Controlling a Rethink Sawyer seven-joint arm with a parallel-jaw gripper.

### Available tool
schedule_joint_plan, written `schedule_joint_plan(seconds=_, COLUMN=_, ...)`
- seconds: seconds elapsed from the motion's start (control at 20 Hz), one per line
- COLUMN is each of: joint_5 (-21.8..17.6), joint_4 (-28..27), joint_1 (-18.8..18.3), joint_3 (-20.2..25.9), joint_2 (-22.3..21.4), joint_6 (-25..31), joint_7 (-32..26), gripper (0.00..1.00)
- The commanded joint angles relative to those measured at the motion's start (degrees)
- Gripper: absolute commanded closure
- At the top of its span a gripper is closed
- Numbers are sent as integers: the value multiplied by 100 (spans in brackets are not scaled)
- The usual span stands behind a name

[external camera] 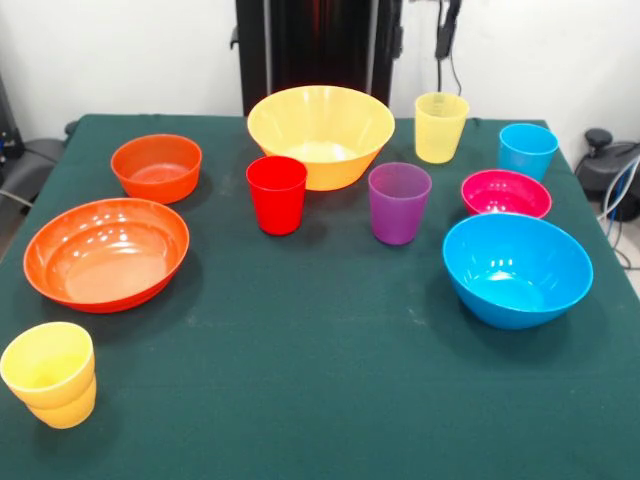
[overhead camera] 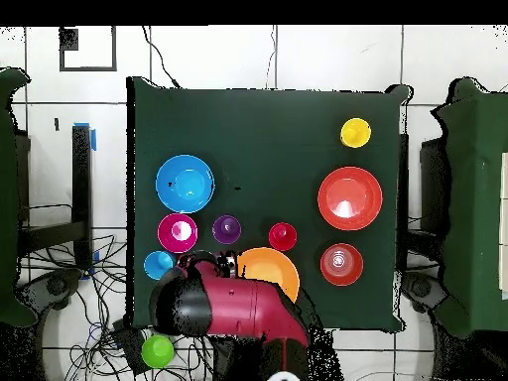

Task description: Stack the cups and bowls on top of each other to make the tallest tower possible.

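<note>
Red arm [overhead camera: 238, 308] drawn back over the table's [overhead camera: 258, 129] robot-side edge beside the large yellow-orange bowl [overhead camera: 268, 270]; tool's opening indiscernible.

lab | robot arm [overhead camera: 233, 308] | floor cables [overhead camera: 69, 283] | green-clothed table [external camera: 320, 400]

Front view: set above the green table [external camera: 330, 360], slanted down, faced along its length toward a white wall, near enough that the tabletop filled most of the picture. Overhead view: hung high, looked straight down, took in the whole table [overhead camera: 268, 129] plus tiled floor all round. Shared by both: the tabletop and its cups and bowls, e.g. the large blue bowl [external camera: 517, 268] [overhead camera: 185, 183], right in one, left in the other.
</note>
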Motion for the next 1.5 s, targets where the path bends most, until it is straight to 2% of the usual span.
schedule_joint_plan(seconds=0.05, joint_5=-534, joint_4=-289, joint_1=-121, joint_3=90, joint_2=1048, joint_6=-751, joint_7=632, gripper=0)
schedule_joint_plan(seconds=0.2, joint_5=-596, joint_4=-370, joint_1=-176, joint_3=74, joint_2=1331, joint_6=-1071, joint_7=625, gripper=0)
schedule_joint_plan(seconds=0.4, joint_5=-652, joint_4=-696, joint_1=-70, joint_3=-135, joint_2=1609, joint_6=-1138, joint_7=609, gripper=0)
schedule_joint_plan(seconds=0.7, joint_5=-718, joint_4=-741, joint_1=-347, joint_3=-22, joint_2=1961, joint_6=-1318, joint_7=521, gripper=0)
schedule_joint_plan(seconds=1.5, joint_5=-1056, joint_4=-641, joint_1=-682, joint_3=126, joint_2=1600, joint_6=-917, joint_7=267, gripper=0)
